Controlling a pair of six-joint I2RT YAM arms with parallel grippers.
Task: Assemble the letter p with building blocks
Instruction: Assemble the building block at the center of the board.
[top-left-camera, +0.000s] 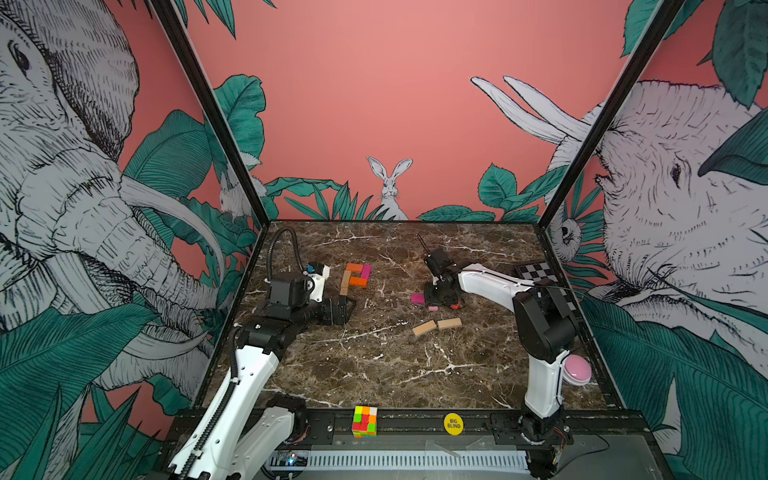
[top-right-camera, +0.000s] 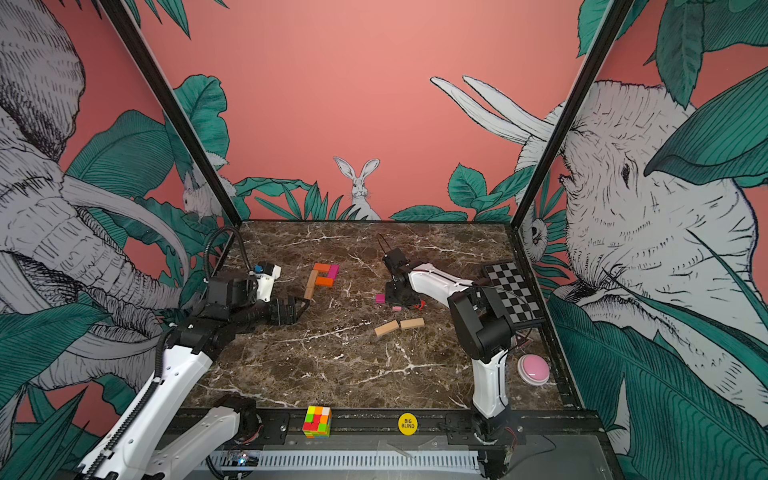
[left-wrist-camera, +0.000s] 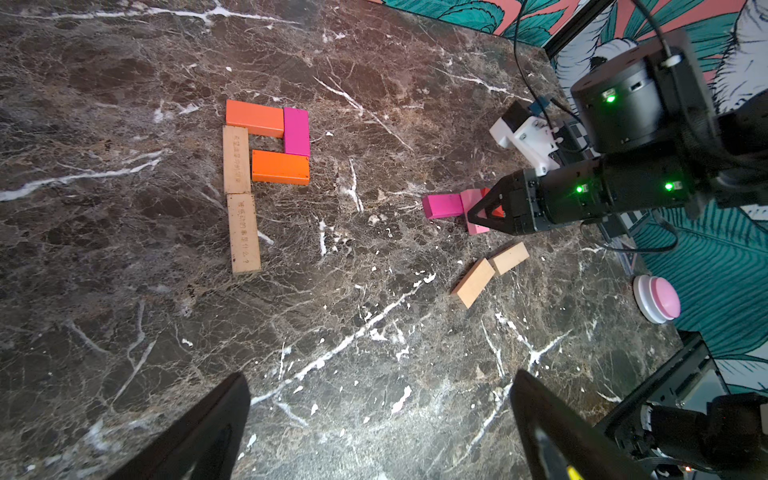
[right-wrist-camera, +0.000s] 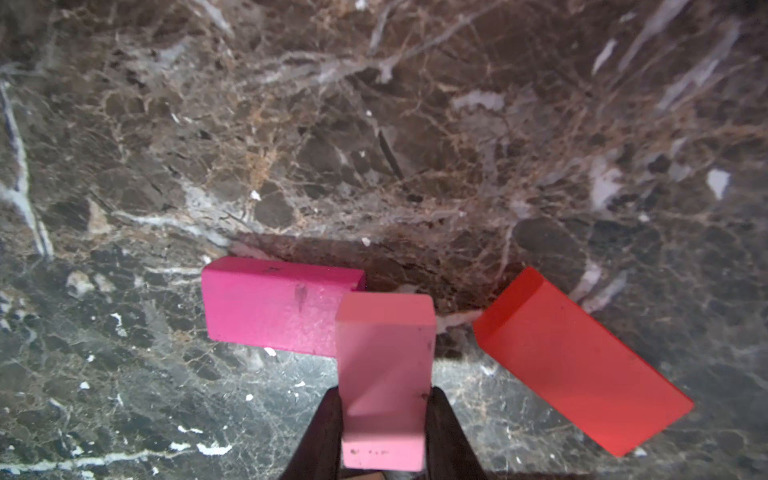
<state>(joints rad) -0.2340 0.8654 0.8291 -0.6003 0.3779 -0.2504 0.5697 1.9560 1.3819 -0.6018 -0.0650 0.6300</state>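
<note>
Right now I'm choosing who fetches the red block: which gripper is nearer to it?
Right. The right gripper, shut on the pink block, sits beside the red block; the left gripper hangs open across the table.

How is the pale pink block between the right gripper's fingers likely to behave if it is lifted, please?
The pale pink block looks like rigid painted wood, so it should stay stiff. Its flat faces make rolling unlikely. The right gripper pinches only one end, so it might pivot or nudge the magenta block it overlaps.

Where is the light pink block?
Right wrist view: pink block in the right gripper, near table centre, between a magenta block and a red block.
</note>
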